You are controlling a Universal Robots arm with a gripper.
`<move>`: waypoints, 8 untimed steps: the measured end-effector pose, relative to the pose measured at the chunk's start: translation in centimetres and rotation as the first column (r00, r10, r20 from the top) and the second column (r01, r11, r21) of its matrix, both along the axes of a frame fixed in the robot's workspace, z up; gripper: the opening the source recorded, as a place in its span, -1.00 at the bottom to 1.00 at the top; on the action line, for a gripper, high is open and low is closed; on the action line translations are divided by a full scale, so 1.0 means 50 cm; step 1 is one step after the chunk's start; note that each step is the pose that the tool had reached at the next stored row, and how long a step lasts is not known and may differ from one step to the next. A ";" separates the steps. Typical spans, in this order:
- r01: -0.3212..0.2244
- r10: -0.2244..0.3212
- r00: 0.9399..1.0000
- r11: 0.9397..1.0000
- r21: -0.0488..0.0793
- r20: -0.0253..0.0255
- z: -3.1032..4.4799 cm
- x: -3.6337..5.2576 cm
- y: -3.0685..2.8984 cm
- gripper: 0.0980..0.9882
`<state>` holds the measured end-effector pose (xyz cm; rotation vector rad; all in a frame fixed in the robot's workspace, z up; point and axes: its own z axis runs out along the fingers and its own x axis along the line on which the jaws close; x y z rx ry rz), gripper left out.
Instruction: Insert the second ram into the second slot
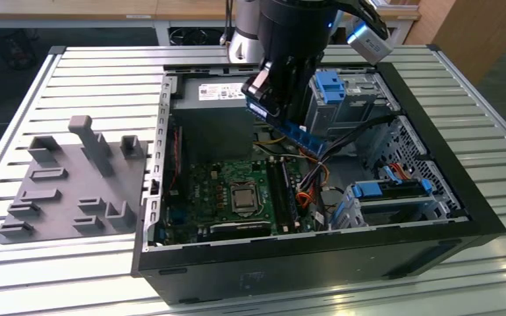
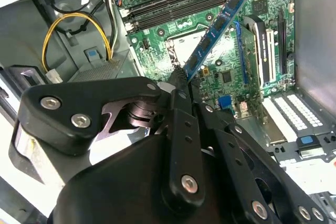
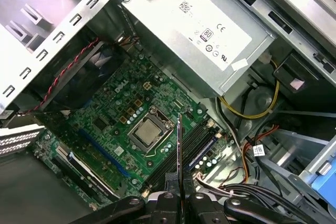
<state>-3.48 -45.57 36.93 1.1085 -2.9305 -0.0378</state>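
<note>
**A:** Where's the memory stick right now?

**B:** The pincer (image 1: 271,108) is pinching the blue memory stick (image 1: 304,136) near its middle, its jaws pressed together on the two flat sides. The stick hangs slanted in the air over the open computer case (image 1: 323,249), above the green board (image 1: 209,191) and not touching it.

**A:** So which step is this?

**B:** I'd say bringing it to the slot; it isn't seated yet. In the first wrist view the stick shows edge-on, over the row of long slots (image 3: 191,142) beside the processor (image 3: 148,131).

**A:** What would seating it call for?

**B:** Probably levelling the stick, lining its edge up with the chosen slot, then a straight press down.

**A:** Anything hard to make out?

**B:** I can't tell which slot is the second one, or whether the one next to it already holds a stick. In the second wrist view the pincer's body hides the held part.
</note>
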 end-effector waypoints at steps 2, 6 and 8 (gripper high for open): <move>0.013 -0.013 1.000 1.000 0.000 0.000 0.000 0.000 0.000 -0.91; 0.044 -0.044 0.999 0.999 -0.001 0.000 0.000 0.000 0.000 -0.91; 0.062 -0.062 0.998 0.998 -0.001 0.000 0.000 0.000 0.000 -0.91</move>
